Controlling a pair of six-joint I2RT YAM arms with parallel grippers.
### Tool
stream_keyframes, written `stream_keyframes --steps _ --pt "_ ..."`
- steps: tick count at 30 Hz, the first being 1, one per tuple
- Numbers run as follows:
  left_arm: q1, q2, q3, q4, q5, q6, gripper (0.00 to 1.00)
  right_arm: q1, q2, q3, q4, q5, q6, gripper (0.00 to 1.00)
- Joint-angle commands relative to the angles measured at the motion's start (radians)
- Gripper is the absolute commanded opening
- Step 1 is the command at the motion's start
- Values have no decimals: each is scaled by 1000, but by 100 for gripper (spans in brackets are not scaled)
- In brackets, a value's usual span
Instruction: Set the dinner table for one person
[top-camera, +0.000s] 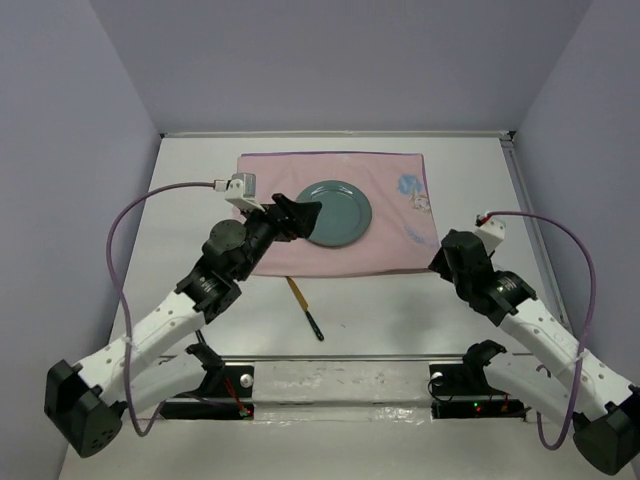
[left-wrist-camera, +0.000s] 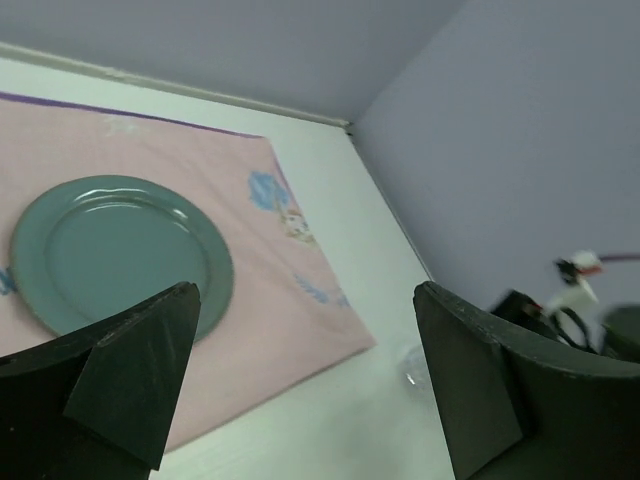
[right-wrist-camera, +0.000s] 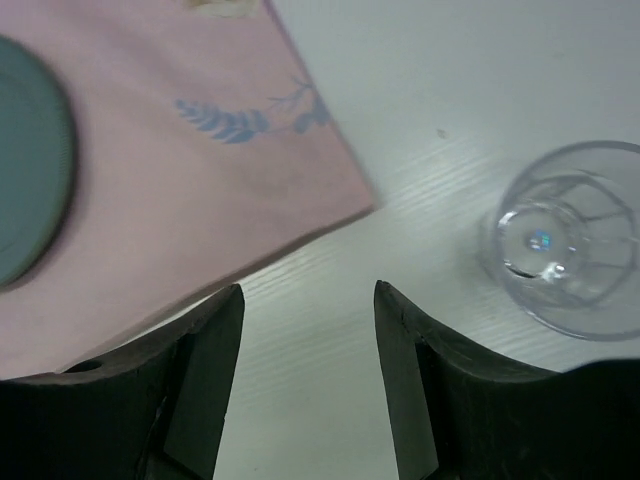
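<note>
The white dinner table (top-camera: 400, 310) carries a pink cloth (top-camera: 390, 240) with a green plate (top-camera: 340, 212) on it. A thin utensil (top-camera: 304, 308), tan with a dark end, lies on the table just in front of the cloth. My left gripper (top-camera: 305, 215) is open and empty above the plate's left edge; the plate (left-wrist-camera: 120, 250) shows beyond its jaws. My right gripper (top-camera: 440, 258) is open and empty over bare table by the cloth's near right corner (right-wrist-camera: 330, 200). A clear glass (right-wrist-camera: 570, 240) stands upright to its right, apart from the fingers.
The glass also shows faintly in the left wrist view (left-wrist-camera: 415, 365); in the top view the right arm hides it. Grey walls close in the table at the back and both sides. Both arm bases and a metal rail (top-camera: 340, 357) sit along the near edge.
</note>
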Motion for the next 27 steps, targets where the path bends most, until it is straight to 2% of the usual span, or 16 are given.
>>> stream_keyframes --steps 1,5,11,15,18,22,25,27 --pt "-128 -144 192 -332 5 199 99 -133 5 -3 -137 154 104 61" --pt "-144 -205 225 -470 12 320 99 -237 16 -3 -145 146 113 58" --pt "-142 -267 101 -442 -42 414 99 -299 77 8 -148 149 147 58" --pt "-141 -276 82 -429 3 429 99 -333 141 2 -116 138 126 57" --pt "-141 -298 73 -419 23 428 99 -342 181 21 -89 135 112 49" --pt "-141 -322 68 -413 27 429 99 -387 230 31 -36 102 52 44" --pt "-141 -333 64 -413 20 431 99 -413 246 40 -5 100 29 29" --pt "-141 -337 64 -415 12 431 99 -413 255 48 -2 114 14 9"
